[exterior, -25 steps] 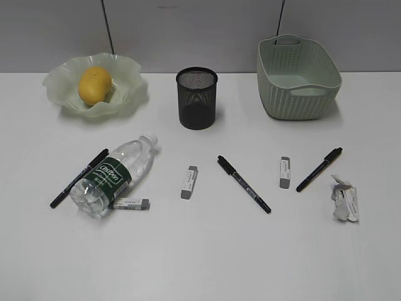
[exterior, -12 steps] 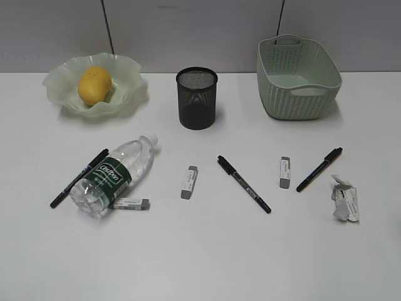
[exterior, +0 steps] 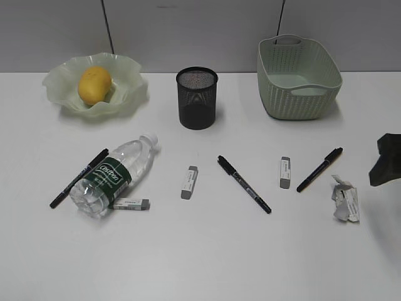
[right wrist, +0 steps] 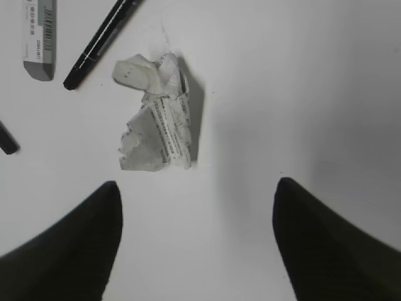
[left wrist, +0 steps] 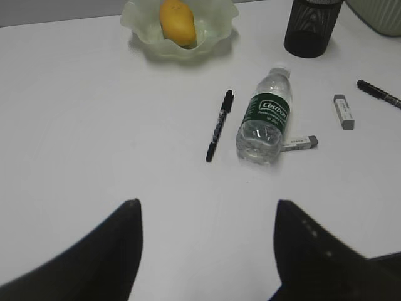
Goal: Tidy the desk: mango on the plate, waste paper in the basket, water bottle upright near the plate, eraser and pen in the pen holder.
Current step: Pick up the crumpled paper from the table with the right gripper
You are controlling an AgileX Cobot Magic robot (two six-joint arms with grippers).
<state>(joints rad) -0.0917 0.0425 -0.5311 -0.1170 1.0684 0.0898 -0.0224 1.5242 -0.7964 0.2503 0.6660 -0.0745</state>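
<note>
1. The right fingers (right wrist: 197, 244) are spread apart and empty, hovering over the white tabletop (right wrist: 301, 94).
2. The crumpled waste paper (right wrist: 155, 114) lies just ahead of them, toward the left fingertip.
3. Beyond it, further left, lie a black pen (right wrist: 100, 41) and a grey eraser (right wrist: 39, 37).
4. The left fingers (left wrist: 207, 251) are spread and empty; a water bottle (left wrist: 264, 116) lies ahead, and the mango (left wrist: 177, 22) sits in the plate (left wrist: 216, 31) farther off.

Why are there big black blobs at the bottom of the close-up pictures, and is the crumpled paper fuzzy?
In the right wrist view the blobs are the right gripper's fingers, close to the lens and soft-edged; the waste paper is sharp, its print visible, with a shadow on its right. In the left wrist view the left gripper looks the same; the water bottle shows small glints.
</note>
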